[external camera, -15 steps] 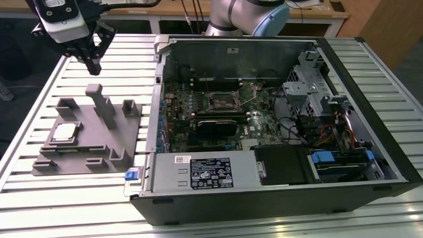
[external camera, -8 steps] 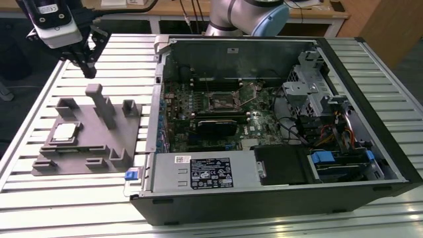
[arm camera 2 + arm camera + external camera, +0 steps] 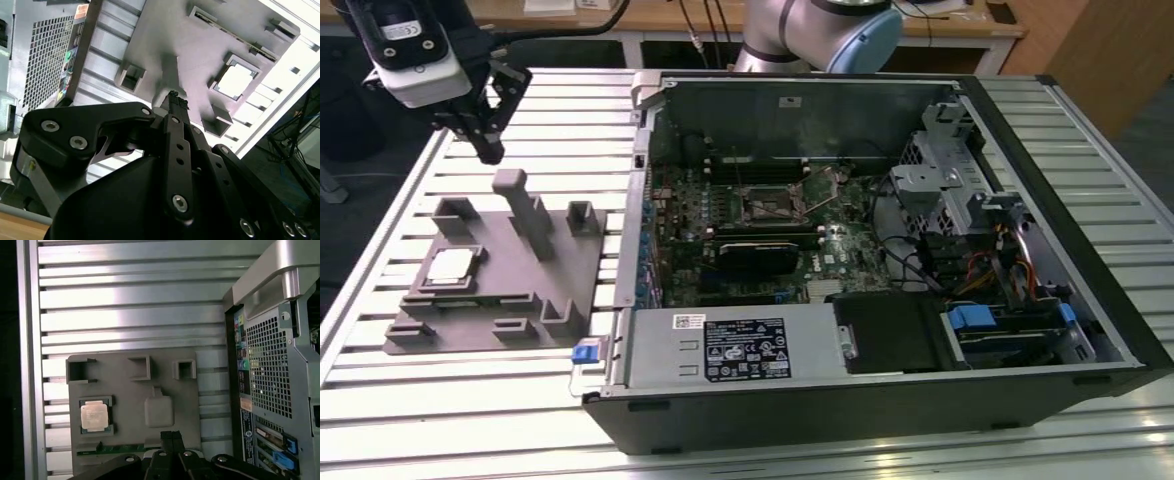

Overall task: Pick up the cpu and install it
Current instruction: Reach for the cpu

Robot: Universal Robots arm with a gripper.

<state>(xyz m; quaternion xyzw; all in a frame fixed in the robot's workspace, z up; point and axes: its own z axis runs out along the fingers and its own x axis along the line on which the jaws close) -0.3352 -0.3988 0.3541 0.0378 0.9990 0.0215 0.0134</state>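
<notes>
A slatted metal desk point(image 3: 480, 400) carries everything. On the exterior view's right, an open computer case point(image 3: 1087, 250) lies on its side, its motherboard point(image 3: 847, 245) facing up. Just beside the case, on the exterior view's left, a grey plastic fixture point(image 3: 520, 270) lies flat on the slats, with raised posts and several square pockets.

The tool point(image 3: 487, 150) hangs in the air over the far end of the fixture, touching nothing. Its two dark fingers point(image 3: 167, 436) are pressed together with nothing between them (in the first wrist view they run side by side with no gap).

The cpu point(image 3: 451, 266) lies well apart from the tool, lower down, towards the fixture's near end and its edge on the exterior view's left. It rests flat in a square recess of the fixture, with the recess's grey walls close around it. It is a small, thin square with a pale silver-grey metal top that catches the light; in the second wrist view it shows almost white. In the first wrist view the top has slightly rounded corners and a thin darker rim around it.
</notes>
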